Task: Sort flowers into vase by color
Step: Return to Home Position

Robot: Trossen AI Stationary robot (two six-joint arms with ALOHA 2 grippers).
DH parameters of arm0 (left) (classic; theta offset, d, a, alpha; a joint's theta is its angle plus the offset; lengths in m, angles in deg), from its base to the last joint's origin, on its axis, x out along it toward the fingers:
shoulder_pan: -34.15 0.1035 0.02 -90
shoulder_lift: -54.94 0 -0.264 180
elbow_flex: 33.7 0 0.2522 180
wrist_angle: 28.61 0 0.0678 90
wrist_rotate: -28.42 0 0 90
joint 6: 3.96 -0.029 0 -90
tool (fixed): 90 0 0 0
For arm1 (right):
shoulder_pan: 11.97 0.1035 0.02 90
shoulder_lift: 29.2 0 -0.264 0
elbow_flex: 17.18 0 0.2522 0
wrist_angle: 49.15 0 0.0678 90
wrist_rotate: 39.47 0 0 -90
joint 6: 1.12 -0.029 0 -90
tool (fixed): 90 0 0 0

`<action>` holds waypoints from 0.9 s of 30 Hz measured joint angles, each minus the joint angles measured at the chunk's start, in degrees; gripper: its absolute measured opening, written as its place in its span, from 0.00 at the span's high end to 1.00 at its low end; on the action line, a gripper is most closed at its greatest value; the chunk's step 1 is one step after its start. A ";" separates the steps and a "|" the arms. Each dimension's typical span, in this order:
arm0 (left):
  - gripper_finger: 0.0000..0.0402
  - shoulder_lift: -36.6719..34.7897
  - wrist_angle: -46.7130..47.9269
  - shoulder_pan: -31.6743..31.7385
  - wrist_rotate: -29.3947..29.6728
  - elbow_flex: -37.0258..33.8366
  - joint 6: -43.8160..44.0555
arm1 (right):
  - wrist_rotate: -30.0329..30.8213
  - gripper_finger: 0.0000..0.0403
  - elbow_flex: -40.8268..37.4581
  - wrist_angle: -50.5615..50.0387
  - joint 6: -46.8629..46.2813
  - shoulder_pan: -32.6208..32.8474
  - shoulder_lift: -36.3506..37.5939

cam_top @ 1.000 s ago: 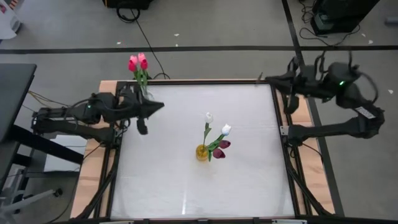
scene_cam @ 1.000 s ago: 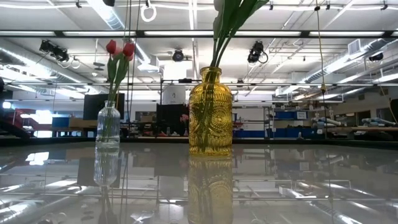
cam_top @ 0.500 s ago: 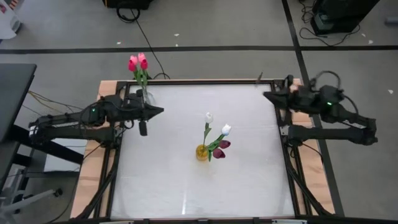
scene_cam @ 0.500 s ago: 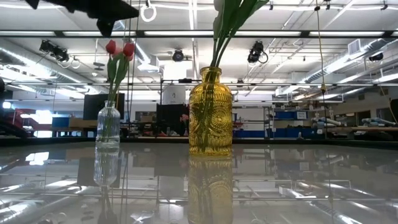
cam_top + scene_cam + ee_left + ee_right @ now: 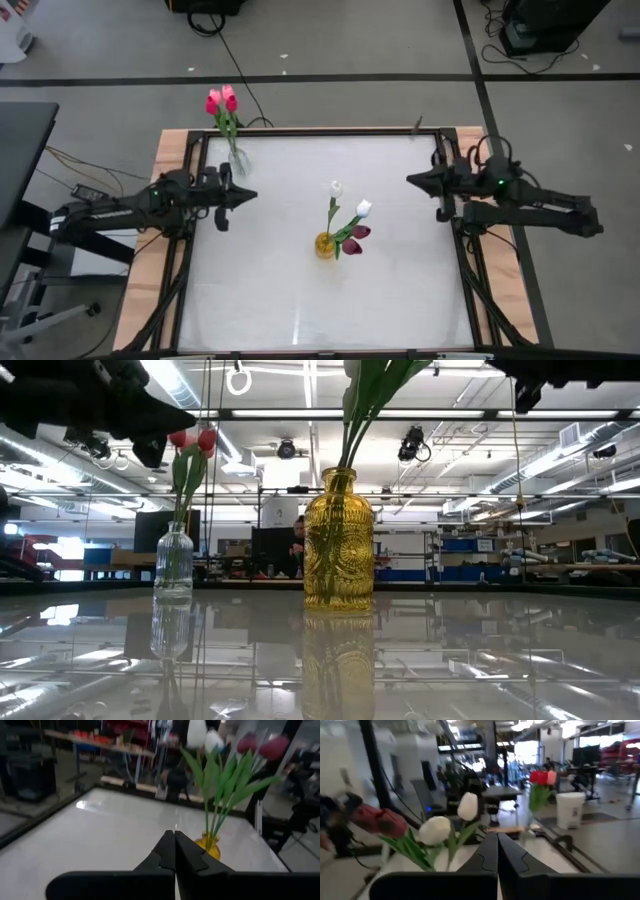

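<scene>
The white tulips [image 5: 337, 187] and dark purple tulips [image 5: 357, 235] stand together in the amber glass vase [image 5: 325, 244] on the table [image 5: 390, 290]. The pink and red tulips [image 5: 221, 100] share the clear vase [image 5: 173, 565], well apart from the amber vase on the left arm's side. This split fits sorting by colour, and no stem lies loose. The left gripper [image 5: 251, 194] and right gripper [image 5: 410, 180] hover on either side of the amber vase, well apart from it. Each has its fingers pressed together on nothing, apparently parking. No readable writing or brand shows.

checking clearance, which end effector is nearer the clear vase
Left. The left end effector hangs a short way from the clear vase, not touching; the right end effector is at the table's opposite edge.
</scene>
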 joint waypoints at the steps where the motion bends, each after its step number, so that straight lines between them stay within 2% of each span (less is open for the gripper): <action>1: 1.00 -0.75 -1.95 0.00 -0.02 -1.18 0.16 | -0.36 0.99 -1.37 1.51 -0.74 0.00 0.08; 4: 1.00 -3.30 -3.32 0.00 0.22 -3.41 0.18 | -2.35 1.00 -5.76 8.87 -3.53 0.00 1.02; 8: 1.00 -7.42 -0.43 0.25 2.17 -3.81 -3.55 | -2.89 1.00 -11.54 12.26 -6.84 0.22 3.70; 12: 1.00 -12.12 3.81 2.15 2.54 -3.81 -5.09 | -2.53 1.00 -15.30 12.19 -7.65 1.93 7.37; 17: 1.00 -17.30 12.05 3.81 2.67 -3.81 -4.88 | -0.30 1.00 -18.53 6.12 -8.24 4.25 11.31; 21: 1.00 -19.27 13.03 3.87 2.68 -3.81 -5.28 | 3.23 1.00 -21.77 7.55 -10.24 5.63 12.46; 27: 1.00 -19.42 12.68 3.87 3.97 -5.42 -5.73 | 2.64 1.00 -25.56 9.52 -12.62 7.35 12.47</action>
